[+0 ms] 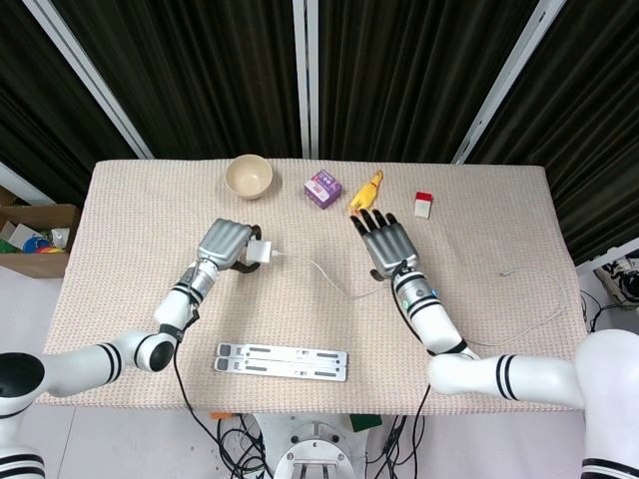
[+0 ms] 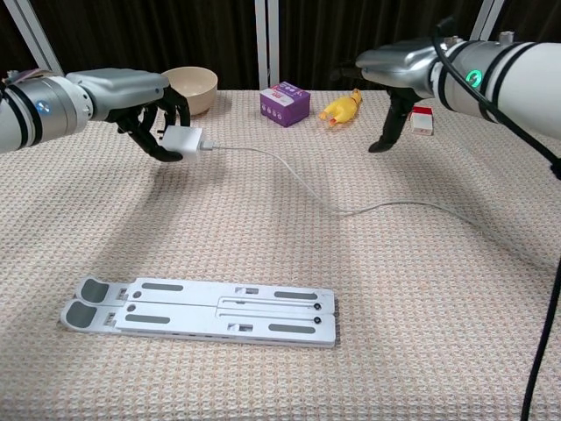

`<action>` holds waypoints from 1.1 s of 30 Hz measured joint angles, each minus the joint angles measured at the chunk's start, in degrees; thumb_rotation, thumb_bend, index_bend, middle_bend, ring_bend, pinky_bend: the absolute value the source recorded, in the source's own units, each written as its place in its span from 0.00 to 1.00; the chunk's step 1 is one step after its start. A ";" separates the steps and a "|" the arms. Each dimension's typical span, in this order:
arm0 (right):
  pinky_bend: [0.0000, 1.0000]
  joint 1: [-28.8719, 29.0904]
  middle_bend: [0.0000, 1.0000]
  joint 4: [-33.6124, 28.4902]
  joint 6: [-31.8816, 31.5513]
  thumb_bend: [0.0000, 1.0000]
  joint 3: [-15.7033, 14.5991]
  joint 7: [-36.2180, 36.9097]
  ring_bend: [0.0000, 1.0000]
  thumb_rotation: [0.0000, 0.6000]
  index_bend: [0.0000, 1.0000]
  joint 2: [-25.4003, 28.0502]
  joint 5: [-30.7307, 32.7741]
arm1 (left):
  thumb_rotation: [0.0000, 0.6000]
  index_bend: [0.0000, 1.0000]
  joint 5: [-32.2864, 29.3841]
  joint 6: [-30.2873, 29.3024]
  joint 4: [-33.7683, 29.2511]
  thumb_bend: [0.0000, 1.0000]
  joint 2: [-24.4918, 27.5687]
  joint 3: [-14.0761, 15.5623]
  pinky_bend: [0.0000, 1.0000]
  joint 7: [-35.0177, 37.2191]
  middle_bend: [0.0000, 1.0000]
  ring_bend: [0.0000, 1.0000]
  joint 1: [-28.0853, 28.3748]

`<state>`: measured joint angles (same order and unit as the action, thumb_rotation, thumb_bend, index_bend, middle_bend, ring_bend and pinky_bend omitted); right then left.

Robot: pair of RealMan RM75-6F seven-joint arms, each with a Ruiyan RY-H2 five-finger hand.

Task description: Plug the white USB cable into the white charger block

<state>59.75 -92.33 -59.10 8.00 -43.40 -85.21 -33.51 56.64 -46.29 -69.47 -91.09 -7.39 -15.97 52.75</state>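
The left hand (image 2: 145, 118) held the white charger block (image 2: 181, 140) in curled fingers, raised above the cloth-covered desk (image 2: 263, 254) toward its left side. The white USB cable (image 2: 298, 180) was plugged into the block's right face; from there it ran rightward, dropped to the cloth and trailed across it toward the desk's right edge. The right hand (image 1: 385, 242) hovered well apart from the block, over the right half of the desk, holding nothing, with its fingers spread and extended.

Along the far edge stood a cream bowl (image 1: 249, 177), a small purple box (image 1: 322, 188), a yellow rubber chicken (image 1: 365, 193) and a small red-and-white box (image 1: 424, 205). A folded silver laptop stand (image 2: 200, 311) lay flat near the front edge.
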 measured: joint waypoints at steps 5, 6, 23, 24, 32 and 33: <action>0.15 -2.46 0.05 -1.58 -1.03 0.19 -0.74 3.03 0.02 1.00 0.00 1.67 -2.32 | 0.78 0.21 -1.80 2.46 2.73 0.20 -1.95 0.39 0.49 -2.12 0.20 0.27 0.28; 0.15 -3.19 0.05 -2.03 -1.33 0.19 -0.80 4.16 0.02 1.00 0.00 2.22 -3.23 | 0.77 0.21 -2.31 2.38 2.55 0.20 -1.98 0.26 0.47 -2.58 0.18 0.26 0.26; 0.19 -21.45 0.16 -9.01 -10.99 0.21 -3.29 30.25 0.04 1.00 0.00 20.86 -25.60 | 0.80 0.22 3.25 -21.29 -16.51 0.19 18.15 0.99 0.26 -0.98 0.19 0.20 -14.94; 0.19 -23.32 0.16 -9.26 -12.05 0.21 -3.79 32.68 0.04 1.00 0.00 22.41 -27.45 | 0.81 0.22 3.98 -23.24 -17.38 0.19 19.66 1.40 0.26 -0.40 0.19 0.20 -16.69; 0.18 -34.16 0.14 -9.65 -19.42 0.23 -7.87 42.94 0.04 1.00 0.00 28.49 -39.25 | 0.90 0.23 12.00 -38.98 -21.10 0.19 27.35 6.59 0.25 6.39 0.19 0.20 -32.17; 0.18 -35.54 0.14 -9.52 -20.45 0.23 -8.53 43.44 0.04 1.00 0.00 28.71 -40.68 | 0.91 0.23 12.98 -40.52 -21.27 0.19 27.67 7.19 0.25 6.87 0.19 0.20 -33.63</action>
<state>24.20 -101.85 -79.55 -0.54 0.04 -56.50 -74.19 69.62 -86.81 -90.74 -63.42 -0.20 -9.10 19.12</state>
